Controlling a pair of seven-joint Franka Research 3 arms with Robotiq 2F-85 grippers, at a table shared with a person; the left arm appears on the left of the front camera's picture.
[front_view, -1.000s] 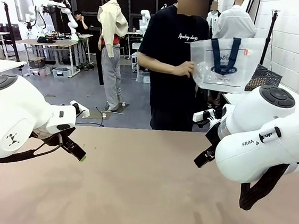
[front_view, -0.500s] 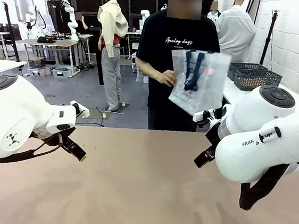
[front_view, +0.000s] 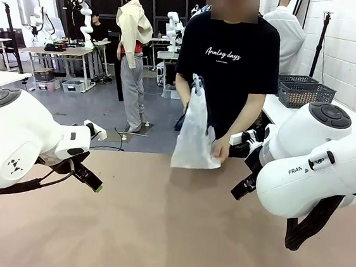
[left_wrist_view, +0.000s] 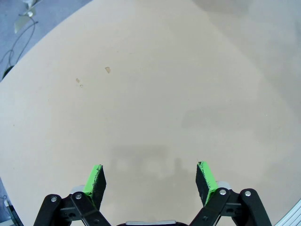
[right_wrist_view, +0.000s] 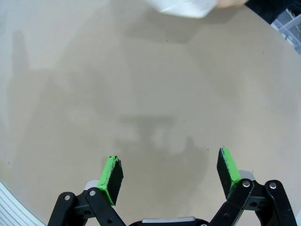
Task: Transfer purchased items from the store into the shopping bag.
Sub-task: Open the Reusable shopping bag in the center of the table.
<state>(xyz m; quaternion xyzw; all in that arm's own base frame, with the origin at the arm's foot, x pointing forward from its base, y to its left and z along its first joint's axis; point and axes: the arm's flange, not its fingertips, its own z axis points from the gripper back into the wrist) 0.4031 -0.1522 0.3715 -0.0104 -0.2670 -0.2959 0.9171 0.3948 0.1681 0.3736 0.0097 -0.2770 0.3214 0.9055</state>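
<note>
Lowered tableward, the shopping bag looks limp, light, slippery (probably best taken by its straps). Left gripper and right gripper, the 2 well short of it, gape empty.

The light is bright, even and soft, and it falls from overhead. In the front view the table carries only faint shadows with blurry edges. One lies beneath the shopping bag near the far edge, and paler ones lie toward the near right corner under the right arm. The white arm shells are bright without harsh glare, and the far background is dimmer. The bag looks washed-out white, with soft detail.

In the left wrist view a pale shadow lies on the table just ahead of the left gripper. The wide lens bows the table's edge at the top left corner. In the right wrist view a similar shadow lies ahead of the right gripper. The bag at the top edge is overexposed and blurred.
</note>
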